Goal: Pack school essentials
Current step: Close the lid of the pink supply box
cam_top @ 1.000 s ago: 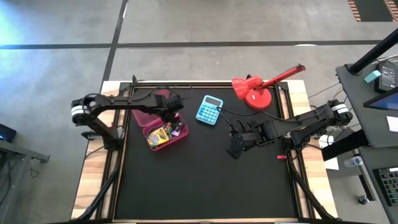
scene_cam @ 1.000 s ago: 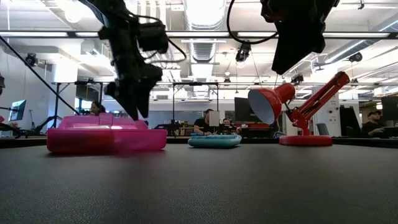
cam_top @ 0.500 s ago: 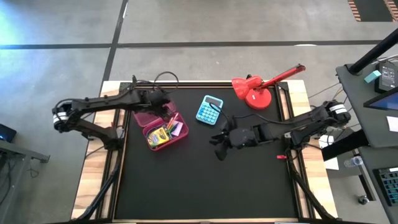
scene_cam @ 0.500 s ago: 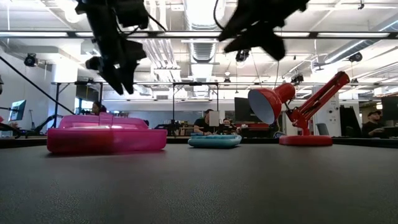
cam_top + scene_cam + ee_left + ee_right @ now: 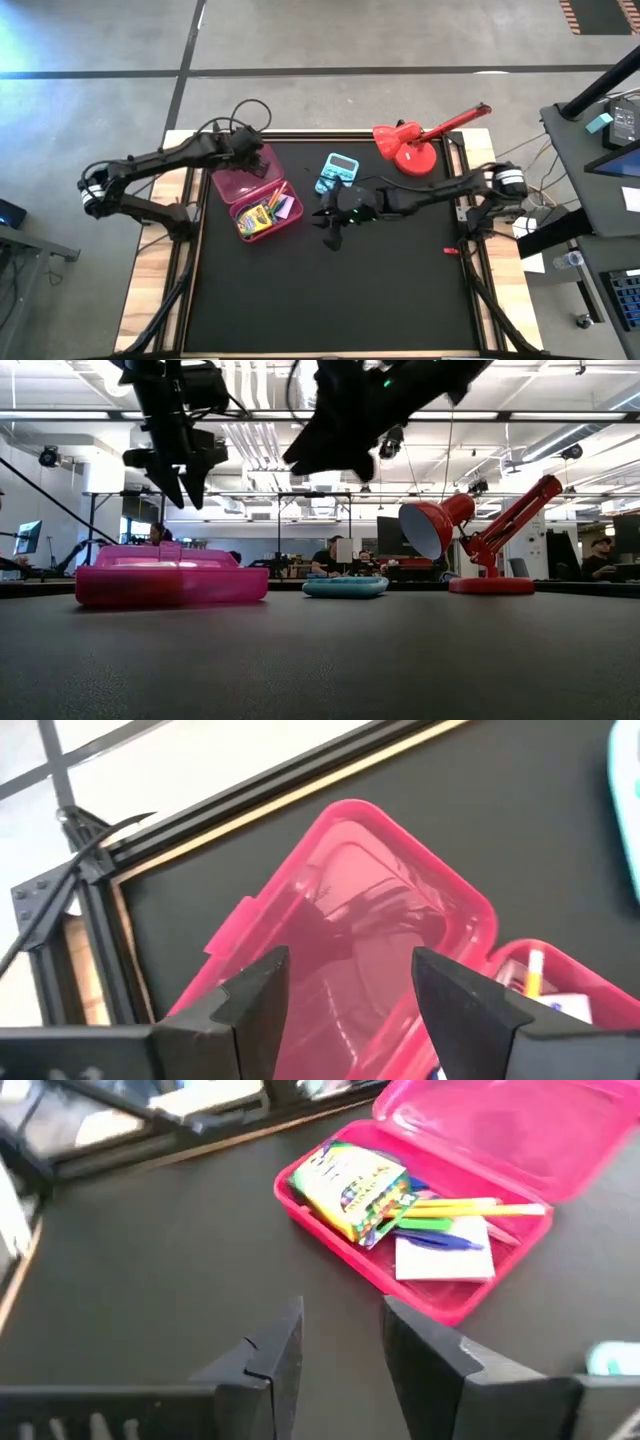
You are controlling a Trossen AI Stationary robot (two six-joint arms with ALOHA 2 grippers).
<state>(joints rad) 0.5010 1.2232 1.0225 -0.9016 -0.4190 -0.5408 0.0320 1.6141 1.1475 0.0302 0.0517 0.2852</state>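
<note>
Lid [image 5: 236, 184] of the pink box [image 5: 266, 217] lies open directly under my left gripper [image 5: 258, 157], jaws apart and empty, while my right gripper [image 5: 331, 217], jaws also apart, hangs just beside the filled tray.

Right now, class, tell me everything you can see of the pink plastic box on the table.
The pink plastic box is translucent and hinged, lying open flat on the black table, its empty lid folded back toward the far edge. The tray holds a crayon packet, a yellow pencil, a blue pen and a pale note pad. No gripper touches it.
</note>
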